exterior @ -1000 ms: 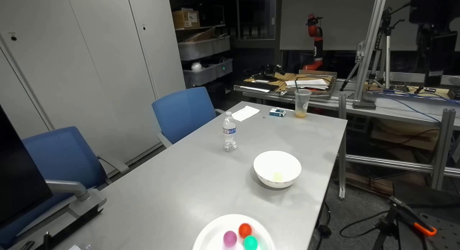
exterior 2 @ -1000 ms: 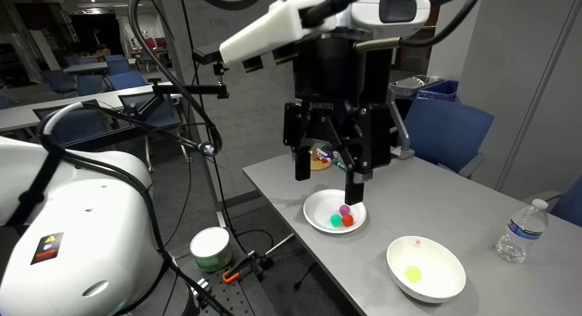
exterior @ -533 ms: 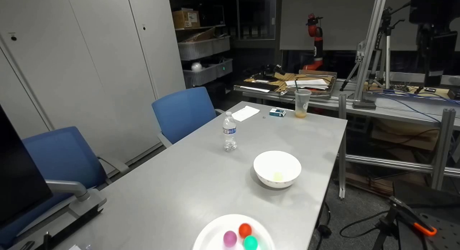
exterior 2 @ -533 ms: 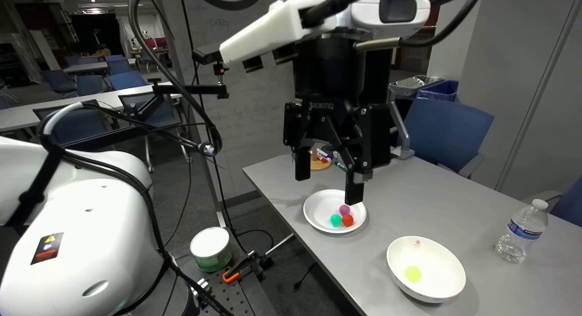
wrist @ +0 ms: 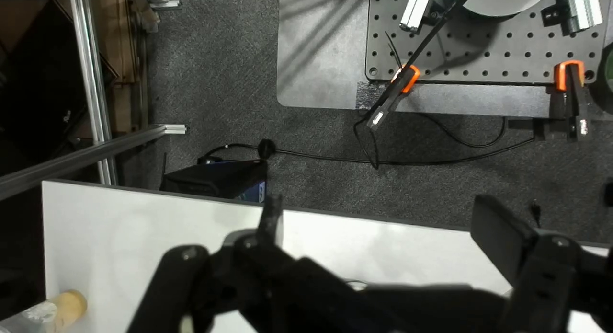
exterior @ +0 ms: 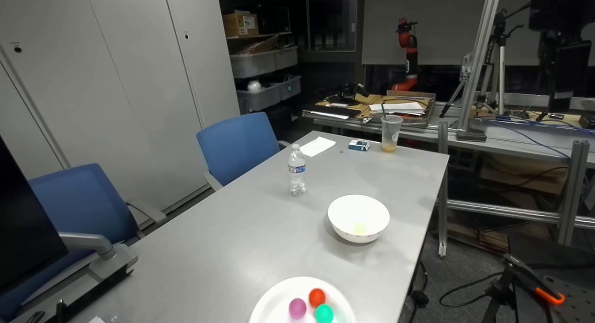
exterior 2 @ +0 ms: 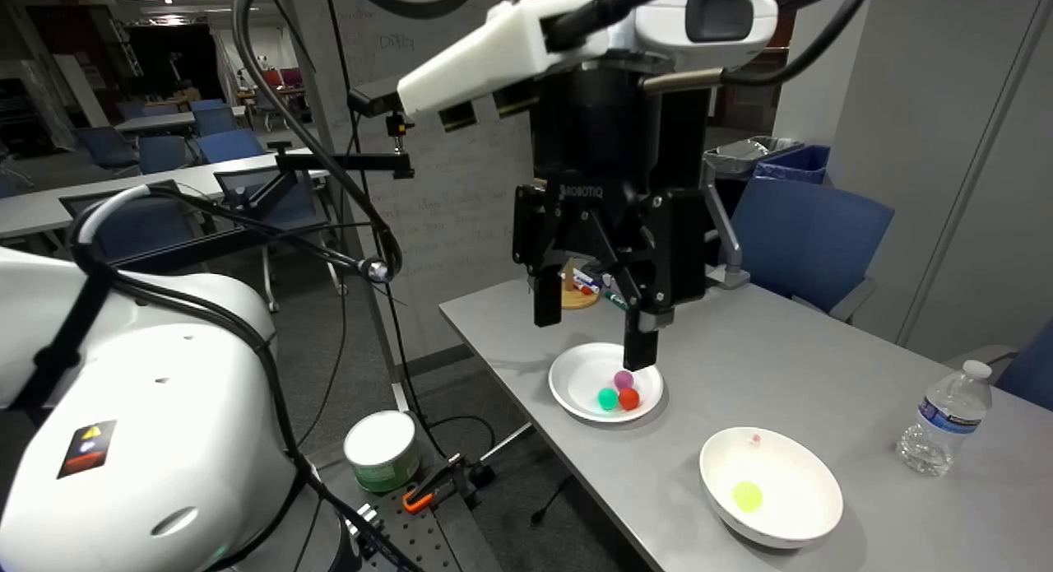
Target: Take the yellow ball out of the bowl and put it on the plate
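The yellow ball [exterior 2: 747, 496] lies inside the white bowl [exterior 2: 802, 494], low toward one side. Both also show in an exterior view, where the ball [exterior: 360, 228] is pale inside the bowl [exterior: 353, 209]. The flat white plate [exterior 2: 576, 379] holds a purple ball [exterior 2: 623, 379], a red-orange ball [exterior 2: 628, 398] and a teal ball [exterior 2: 607, 398]. The plate [exterior: 272, 302] is cut off at the bottom of an exterior view. My gripper [exterior 2: 594, 335] is open and empty, high above the table. In the wrist view the gripper's [wrist: 377, 215] fingers stand wide apart; the ball and plate cannot be made out there.
A water bottle [exterior 2: 946, 420] stands on the grey table [exterior 2: 790, 374] beyond the bowl. A plastic cup [exterior: 391, 133], a small box [exterior: 359, 145] and papers [exterior: 318, 146] lie at the table's end. A wooden stand with markers [exterior 2: 580, 288] is behind the plate.
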Robot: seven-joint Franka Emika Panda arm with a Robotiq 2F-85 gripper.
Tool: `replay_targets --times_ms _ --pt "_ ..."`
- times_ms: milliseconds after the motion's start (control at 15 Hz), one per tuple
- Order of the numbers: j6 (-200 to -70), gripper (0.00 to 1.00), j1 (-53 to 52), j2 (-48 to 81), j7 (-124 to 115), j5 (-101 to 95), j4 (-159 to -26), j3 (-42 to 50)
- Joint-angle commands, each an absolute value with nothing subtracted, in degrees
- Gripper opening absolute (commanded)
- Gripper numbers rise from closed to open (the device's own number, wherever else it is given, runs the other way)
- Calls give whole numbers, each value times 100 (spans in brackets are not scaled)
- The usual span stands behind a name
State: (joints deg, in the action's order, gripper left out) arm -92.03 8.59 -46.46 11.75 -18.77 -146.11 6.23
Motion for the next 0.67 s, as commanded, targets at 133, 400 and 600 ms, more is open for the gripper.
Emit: replay_targets --times_ms 133,400,600 --pt "-9201 100 654 -4664 1053 -1655 -14607 836" --pt "-9273 100 641 -4681 1058 -1415 -14628 911" --pt "-9206 100 608 -4421 988 -1347 -14224 791"
